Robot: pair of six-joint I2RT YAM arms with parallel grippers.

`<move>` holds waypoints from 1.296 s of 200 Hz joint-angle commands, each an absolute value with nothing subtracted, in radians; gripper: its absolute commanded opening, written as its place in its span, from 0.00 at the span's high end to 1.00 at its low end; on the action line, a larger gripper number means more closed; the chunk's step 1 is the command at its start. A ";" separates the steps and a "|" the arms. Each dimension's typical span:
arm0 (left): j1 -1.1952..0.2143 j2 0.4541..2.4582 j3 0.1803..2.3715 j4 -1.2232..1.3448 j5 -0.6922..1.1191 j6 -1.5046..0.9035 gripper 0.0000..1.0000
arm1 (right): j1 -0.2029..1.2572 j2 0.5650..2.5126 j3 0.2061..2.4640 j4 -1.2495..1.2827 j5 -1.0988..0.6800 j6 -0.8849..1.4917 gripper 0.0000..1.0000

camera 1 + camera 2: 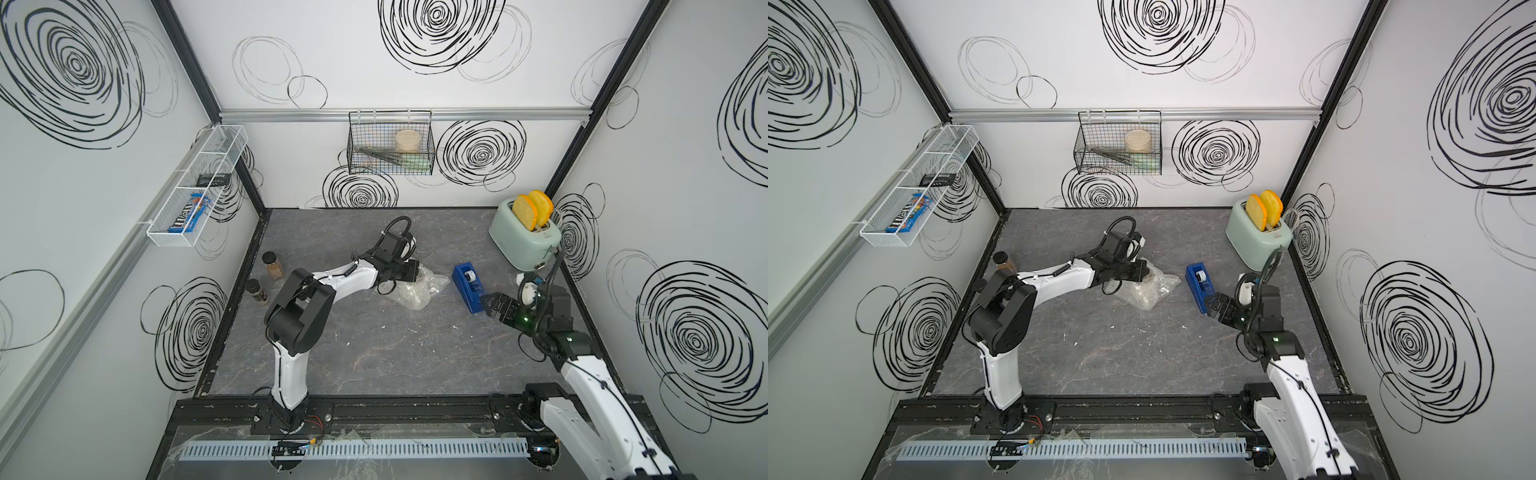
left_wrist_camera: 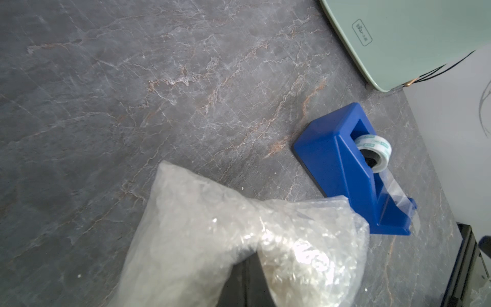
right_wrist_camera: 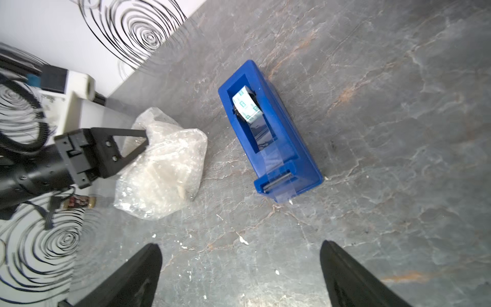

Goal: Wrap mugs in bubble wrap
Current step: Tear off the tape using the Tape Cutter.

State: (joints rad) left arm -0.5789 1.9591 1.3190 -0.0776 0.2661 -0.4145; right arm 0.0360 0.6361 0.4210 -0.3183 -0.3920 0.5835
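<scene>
- On your far left a white wire shelf [image 1: 195,187] hangs on the wall with a candy packet in it; below it two spice jars [image 1: 273,266] stand at the table's edge, well apart from the work
- Your left gripper [image 3: 145,138] is pressed together on a fold of the bubble wrap [image 3: 164,148], holding the bundle gathered on the table near the middle
- The mug [image 3: 162,174] sits inside that bundle: the right wrist view shows a pale rounded mass through the plastic, which I take for it; I cannot make out the handle
- So the wrapping itself looks mostly done, though the sheet is bunched loosely rather than tight; I see no tape on it, so sealing is probably what you have left
- Just right of the bundle, apart from it, lies the blue tape dispenser [image 3: 268,133], with a clear strip drawn from the roll to the cutter and a free end hanging past it
- Your right gripper [image 3: 240,244] is spread wide and empty, hovering near the cutter end of the dispenser without touching it
- Far right, a mint toaster [image 1: 523,239] holding two toast slices stands in the back corner
- The table [image 1: 374,353] is dark grey and marble-patterned, dotted with small white flecks; white walls with black scribbled spirals enclose it, and a black wire basket [image 1: 390,114] hangs on the back wall
</scene>
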 commanded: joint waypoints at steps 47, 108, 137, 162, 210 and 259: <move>-0.574 1.979 1.299 -0.110 0.244 -0.402 1.00 | -0.073 0.480 0.160 -0.010 -0.566 0.991 0.03; -0.572 1.971 1.292 -0.109 0.241 -0.402 1.00 | -0.123 0.601 0.053 0.280 -0.634 1.152 0.15; -0.572 1.969 1.292 -0.107 0.244 -0.402 1.00 | -0.131 0.634 0.053 0.323 -0.614 1.173 0.18; -0.572 1.968 1.292 -0.107 0.244 -0.402 1.00 | -0.146 0.703 0.039 0.396 -0.633 1.196 0.21; -0.571 1.973 1.293 -0.107 0.245 -0.402 1.00 | -0.150 0.788 0.052 0.465 -0.629 1.206 0.23; -0.571 1.977 1.296 -0.106 0.247 -0.402 1.00 | -0.150 0.886 0.064 0.534 -0.635 1.222 0.27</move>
